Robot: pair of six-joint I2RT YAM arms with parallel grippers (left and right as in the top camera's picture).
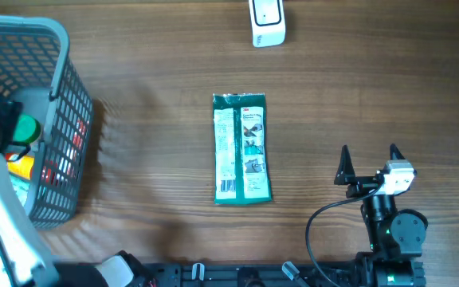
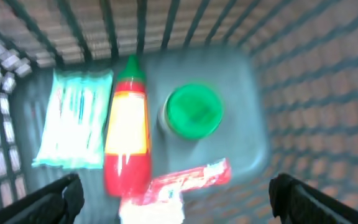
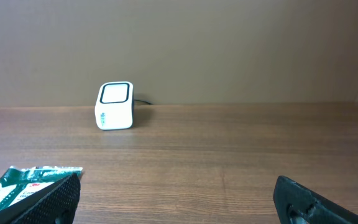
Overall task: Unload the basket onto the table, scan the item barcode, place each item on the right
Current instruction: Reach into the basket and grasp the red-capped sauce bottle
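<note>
On the wooden table (image 1: 150, 159), the biggest thing is a grey plastic basket (image 1: 64, 119), which stands far to the left of the green packet (image 1: 242, 148). The green packet lies flat in the middle of the table, printed side up, with its long side pointing away from the robot. Nothing touches it or covers it.

To the right of the packet, the right gripper (image 1: 369, 159) hangs well above bare wood. Its jaws are spread wide and empty, well apart from the packet. The left gripper (image 2: 176, 198) hangs over the inside of the basket, also spread wide and holding nothing.

Beyond the packet, near the far edge, stands a small white barcode scanner (image 1: 267, 22), with only bare wood between the two.

Inside the basket, blurred in the left wrist view, lie a pale green bag (image 2: 73, 121), a red squeeze bottle (image 2: 128, 134) with a green cap, a container with a round green lid (image 2: 194, 111) and a red wrapper (image 2: 179, 183).
</note>
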